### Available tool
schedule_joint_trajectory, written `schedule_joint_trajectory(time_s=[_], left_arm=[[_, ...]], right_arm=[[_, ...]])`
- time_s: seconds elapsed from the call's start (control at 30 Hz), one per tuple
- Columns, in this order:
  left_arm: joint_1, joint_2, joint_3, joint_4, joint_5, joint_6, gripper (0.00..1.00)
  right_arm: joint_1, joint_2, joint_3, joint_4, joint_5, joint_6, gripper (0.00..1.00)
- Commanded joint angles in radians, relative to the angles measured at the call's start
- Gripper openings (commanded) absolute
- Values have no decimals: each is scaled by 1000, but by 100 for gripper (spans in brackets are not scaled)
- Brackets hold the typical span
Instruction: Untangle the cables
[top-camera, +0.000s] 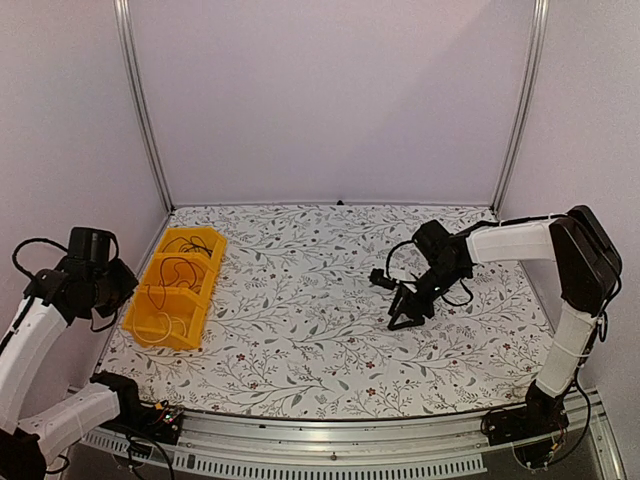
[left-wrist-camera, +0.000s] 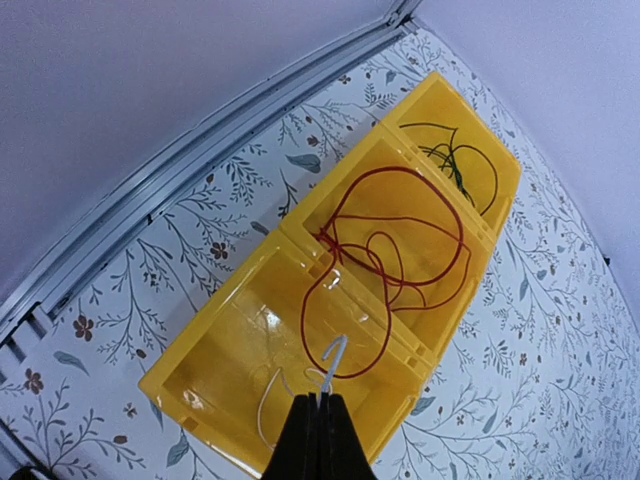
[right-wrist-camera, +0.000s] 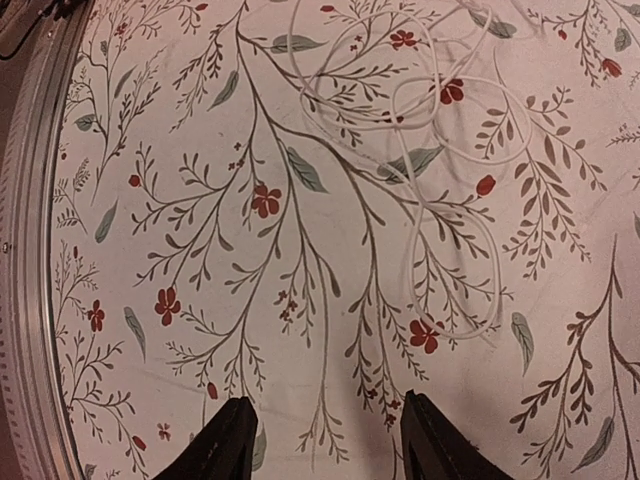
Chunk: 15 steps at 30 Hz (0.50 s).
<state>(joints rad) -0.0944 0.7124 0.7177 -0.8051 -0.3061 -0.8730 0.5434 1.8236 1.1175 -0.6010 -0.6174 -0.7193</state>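
My left gripper (left-wrist-camera: 320, 405) is shut on a thin white cable (left-wrist-camera: 336, 358) and holds it above the near compartment of a yellow bin (left-wrist-camera: 210, 305); the cable's lower loop hangs into that compartment. A red cable (left-wrist-camera: 392, 250) lies looped in the middle compartment and spills over into the near one. A thin dark cable (left-wrist-camera: 455, 160) lies in the far compartment. My right gripper (right-wrist-camera: 325, 440) is open and empty just above the table. Another white cable (right-wrist-camera: 440, 110) lies in loose loops ahead of it and to the right. In the top view the left gripper (top-camera: 118, 285) is at the bin's left side (top-camera: 165, 335), and the right gripper (top-camera: 405, 315) is right of centre.
The table has a floral-patterned cloth (top-camera: 300, 330). A metal rail (right-wrist-camera: 25, 300) runs along the table's edge left of my right gripper. Plain walls and metal posts enclose the back and sides.
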Motion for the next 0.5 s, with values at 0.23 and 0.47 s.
schedule_joint_trajectory(time_s=[0.23,0.47], left_arm=[[-6,229,-100,39,143,-42,0],[-6,319,-32,77,93,19,2]], right_arm=[[22,36,-8,-23,41,-17,53],[21,35,-11,-23,53,-20,53]])
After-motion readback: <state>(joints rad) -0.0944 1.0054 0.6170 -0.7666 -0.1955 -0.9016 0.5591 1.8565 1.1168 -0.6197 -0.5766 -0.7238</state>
